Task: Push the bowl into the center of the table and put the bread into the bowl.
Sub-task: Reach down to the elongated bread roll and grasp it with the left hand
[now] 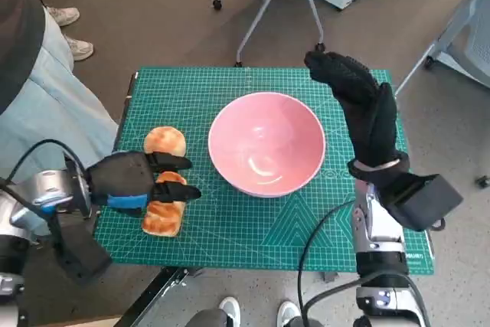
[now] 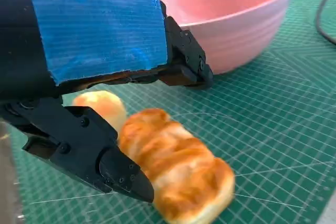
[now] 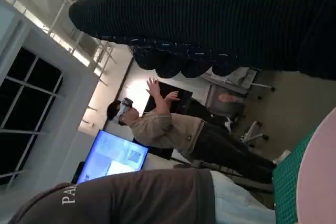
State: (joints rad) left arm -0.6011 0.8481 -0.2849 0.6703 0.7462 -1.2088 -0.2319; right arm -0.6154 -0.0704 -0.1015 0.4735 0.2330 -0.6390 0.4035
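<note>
The pink bowl (image 1: 266, 143) stands empty near the middle of the green mat (image 1: 253, 227); its side (image 2: 236, 30) and rim (image 3: 320, 182) also show in the wrist views. The golden bread (image 1: 163, 216) lies on the mat left of the bowl, long and lumpy (image 2: 178, 169). My left hand (image 1: 130, 181) hovers over the bread's middle, fingers (image 2: 184, 69) spread to either side of it without closing on it. My right hand (image 1: 360, 105) is raised just right of the bowl, fingers stretched out and holding nothing; it does not touch the rim. The glove (image 3: 220, 19) fills the right wrist view's top.
A person in pale trousers (image 1: 46, 105) stands close to the table's left edge. Chair legs on castors (image 1: 264, 5) stand behind the table. Shoes (image 1: 230, 310) show at the front edge. A person (image 3: 173, 129) stands far off with arms raised.
</note>
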